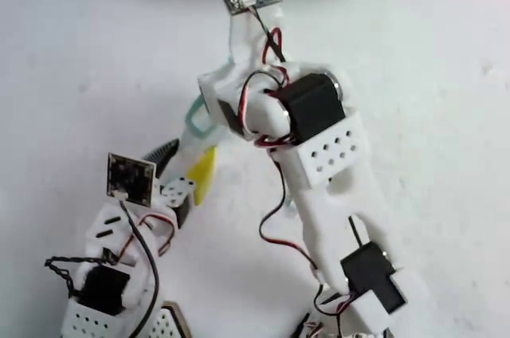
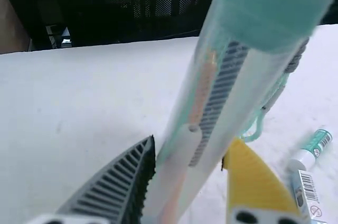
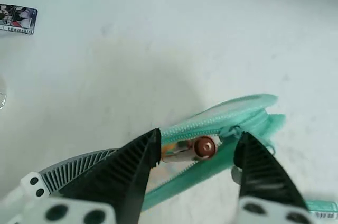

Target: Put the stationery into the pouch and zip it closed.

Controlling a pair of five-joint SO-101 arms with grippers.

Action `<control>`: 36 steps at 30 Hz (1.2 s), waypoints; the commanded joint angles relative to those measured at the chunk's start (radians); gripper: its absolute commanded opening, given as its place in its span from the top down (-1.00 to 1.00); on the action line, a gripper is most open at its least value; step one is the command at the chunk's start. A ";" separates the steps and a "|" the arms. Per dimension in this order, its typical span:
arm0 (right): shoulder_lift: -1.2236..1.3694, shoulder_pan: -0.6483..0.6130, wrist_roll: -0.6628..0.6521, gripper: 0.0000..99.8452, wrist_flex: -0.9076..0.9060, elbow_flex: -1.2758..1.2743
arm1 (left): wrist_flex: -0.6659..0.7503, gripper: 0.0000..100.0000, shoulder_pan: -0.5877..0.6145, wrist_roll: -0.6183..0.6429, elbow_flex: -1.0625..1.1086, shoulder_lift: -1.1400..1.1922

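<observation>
Bearing a barcode label, a white stick [image 2: 304, 192] lies on the tabletop [image 2: 79, 118] just beside the left end effector [image 2: 193, 140], and a white marker [image 2: 311, 150] with a teal-printed band lies next to it. The print on both is too small to read. With a small printed box, that makes at least three loose pieces, one pouch [image 2: 237, 76] and two arms. The left end effector is closed on the clear pouch, pinched between its grey and yellow fingers. The pouch's long axis runs straight out away from it, teal end farthest. A pink stick and a grey ribbed bar show inside. The right end effector [image 3: 200, 135] is spread apart astride the pouch's unzipped teal mouth, holding nothing. A brown pen end [image 3: 205, 147] shows between its fingers.
</observation>
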State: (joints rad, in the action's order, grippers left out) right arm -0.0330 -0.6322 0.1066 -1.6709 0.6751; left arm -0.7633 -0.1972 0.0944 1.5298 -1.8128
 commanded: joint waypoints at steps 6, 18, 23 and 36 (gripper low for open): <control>-0.107 -0.005 -0.170 0.62 -0.042 0.144 | 0.026 0.55 0.010 0.012 -0.005 -0.010; -0.012 0.041 -0.190 0.97 -0.019 0.009 | 0.025 0.55 0.010 0.011 -0.005 -0.010; 0.021 0.030 -0.189 0.97 -0.035 -0.037 | 0.026 0.54 0.010 0.015 -0.005 -0.010; -0.117 0.099 -0.198 0.97 0.038 0.055 | 0.026 0.55 0.010 0.012 -0.005 -0.010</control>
State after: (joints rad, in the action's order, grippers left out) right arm -0.1235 -0.5692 -0.0713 -1.6724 0.7150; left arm -0.7633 -0.1972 0.0974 1.5298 -1.8128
